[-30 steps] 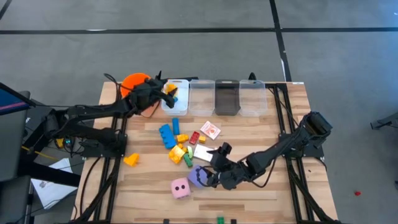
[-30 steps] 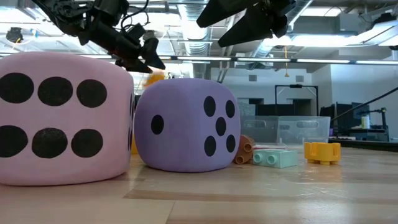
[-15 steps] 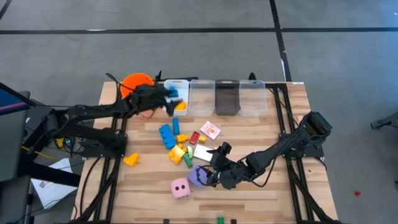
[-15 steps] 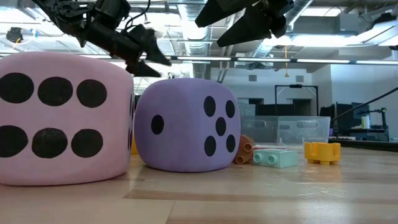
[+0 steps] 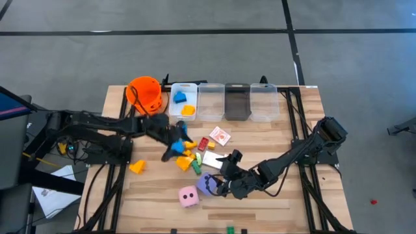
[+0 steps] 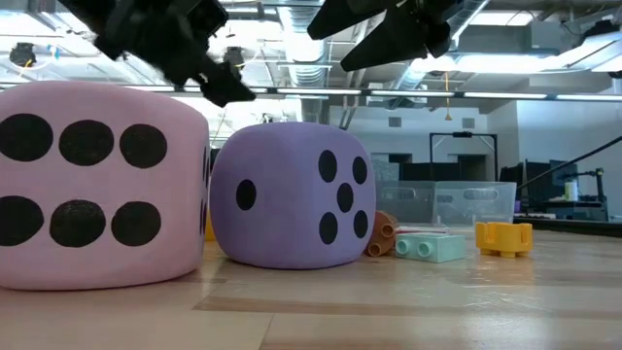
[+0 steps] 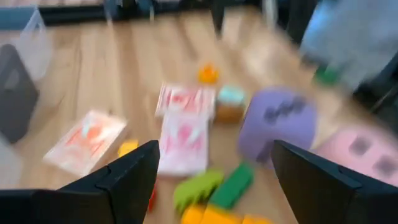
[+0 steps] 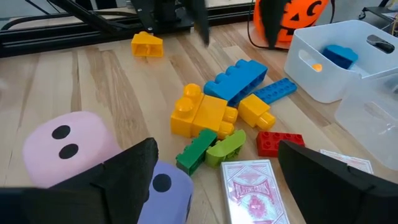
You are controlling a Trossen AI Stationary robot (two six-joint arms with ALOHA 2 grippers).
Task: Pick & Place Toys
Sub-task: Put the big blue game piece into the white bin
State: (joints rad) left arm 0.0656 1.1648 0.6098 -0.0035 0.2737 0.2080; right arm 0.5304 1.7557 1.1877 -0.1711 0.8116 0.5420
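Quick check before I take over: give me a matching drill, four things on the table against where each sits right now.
Things:
1. pink soft die
2. purple soft die
3. orange pumpkin-face bucket
4. lone yellow plastic block

Places:
A. far left corner
B. beside the right gripper
C. nearest the front edge
D. alone, left of the pile

Pairs: 1-C, 2-B, 3-A, 4-D

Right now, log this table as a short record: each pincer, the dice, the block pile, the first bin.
left pincer: open, empty, above the block pile
right pincer: open, empty, poised by the purple die
purple die: on the table, beside the pink die
pink die: on the table, near the front edge
block pile: blue, yellow, green and red blocks mid-table
first bin: holds a blue block and a yellow one
orange bucket: beside the first bin
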